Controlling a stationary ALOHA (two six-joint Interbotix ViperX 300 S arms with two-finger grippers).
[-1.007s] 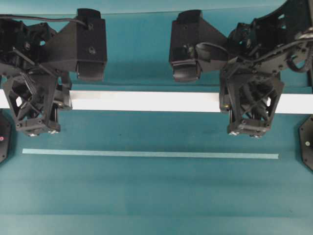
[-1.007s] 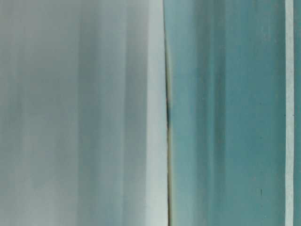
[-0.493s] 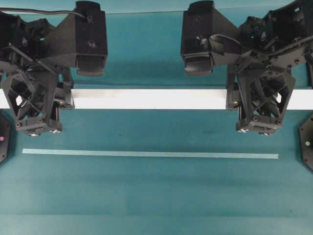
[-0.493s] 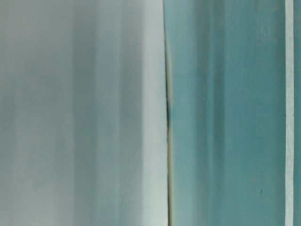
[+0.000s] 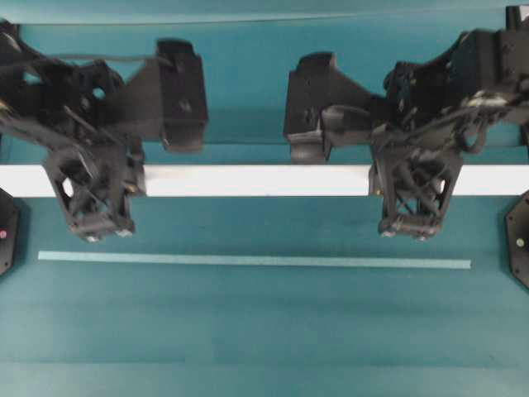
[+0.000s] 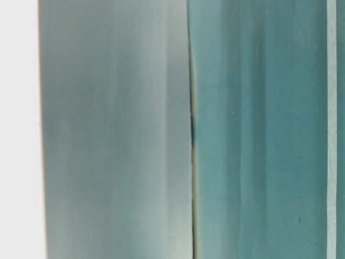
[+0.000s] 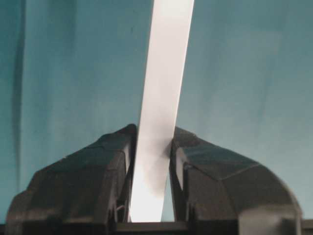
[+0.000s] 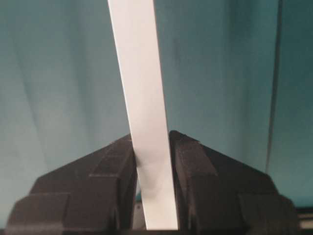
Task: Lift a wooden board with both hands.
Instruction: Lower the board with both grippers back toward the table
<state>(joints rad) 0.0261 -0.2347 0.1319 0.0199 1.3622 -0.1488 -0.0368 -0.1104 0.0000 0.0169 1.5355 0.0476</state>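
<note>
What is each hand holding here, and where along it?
Both hold the white board: the left hand pinches it near its left end, the right hand nearer its right end, fingers closed on its long edges.

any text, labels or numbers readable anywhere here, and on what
None can be read in any view.
The wooden board is plain white, with no print.
The tape strip is blank.
The left gripper and right gripper show no legible marking.
The teal table bears no writing.
</note>
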